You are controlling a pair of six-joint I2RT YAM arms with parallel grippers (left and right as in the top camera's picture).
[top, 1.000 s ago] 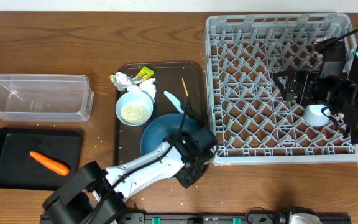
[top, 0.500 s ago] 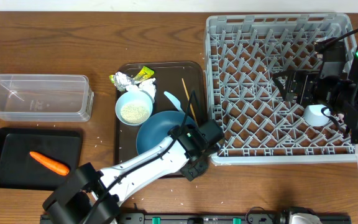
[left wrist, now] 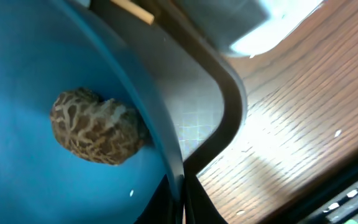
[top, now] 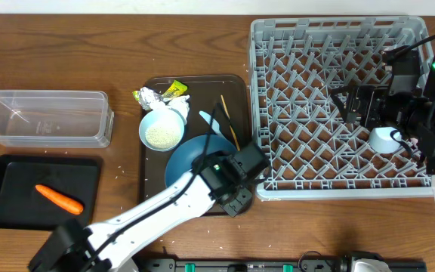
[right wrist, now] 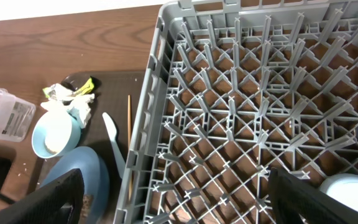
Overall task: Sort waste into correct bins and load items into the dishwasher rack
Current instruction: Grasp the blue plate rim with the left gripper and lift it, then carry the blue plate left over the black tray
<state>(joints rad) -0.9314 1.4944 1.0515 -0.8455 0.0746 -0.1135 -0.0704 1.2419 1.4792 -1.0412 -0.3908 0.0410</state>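
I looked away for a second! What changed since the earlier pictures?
The left end effector closed on the rim of the blue plate and nudged it slightly left on the brown tray. The right end effector stayed open over the dishwasher rack. The carrot and the cup in the rack did not move.

Around the plate (top: 183, 162): rack (top: 257, 113) wall just beside at 3 o'clock, bowl (top: 162, 130) at 11, knife (top: 211, 121) and chopsticks (top: 229, 121) at 1, left arm (top: 149, 219) stretched in from 7. Open table (top: 127, 45) lies at 12 beyond the brown tray (top: 195, 78), and at 9 before the black tray (top: 10, 174).
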